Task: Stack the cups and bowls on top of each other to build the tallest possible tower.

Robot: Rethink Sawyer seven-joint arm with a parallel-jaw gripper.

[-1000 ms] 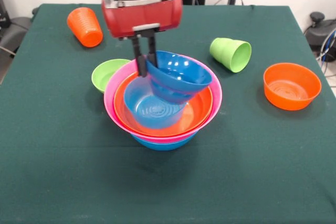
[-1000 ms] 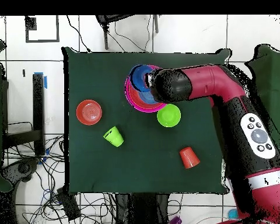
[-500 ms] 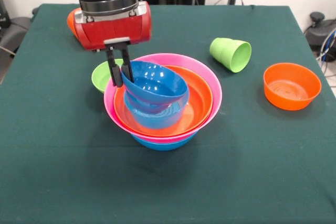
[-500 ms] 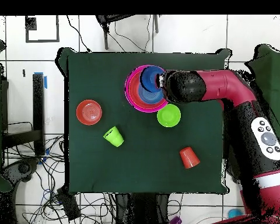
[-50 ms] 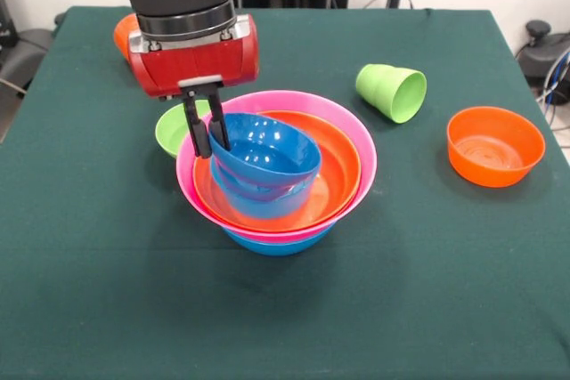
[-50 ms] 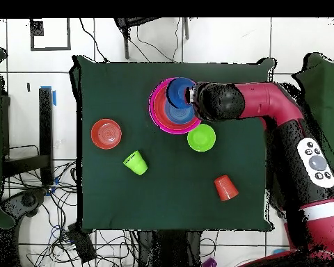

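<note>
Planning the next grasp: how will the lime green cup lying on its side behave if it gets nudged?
The lime green cup lies on its side, so it would probably roll, curving since it tapers. Glossy thin plastic suggests it is light and may slip from the fingers.

A dark green cloth (image 5: pixel 107 309) covers the tabletop (image 6: pixel 107 201) from edge to edge, lying flat with faint creases near the front edge. Seen from overhead, the tabletop stands on a white tiled floor (image 6: pixel 218 42) crossed by dark grout lines. Tangled black cables (image 6: pixel 51 208) spill across the floor beyond the tabletop's left edge and past its lower corners. A strip of blue tape (image 6: pixel 53 96) marks the floor just off the tabletop's upper left corner.
</note>
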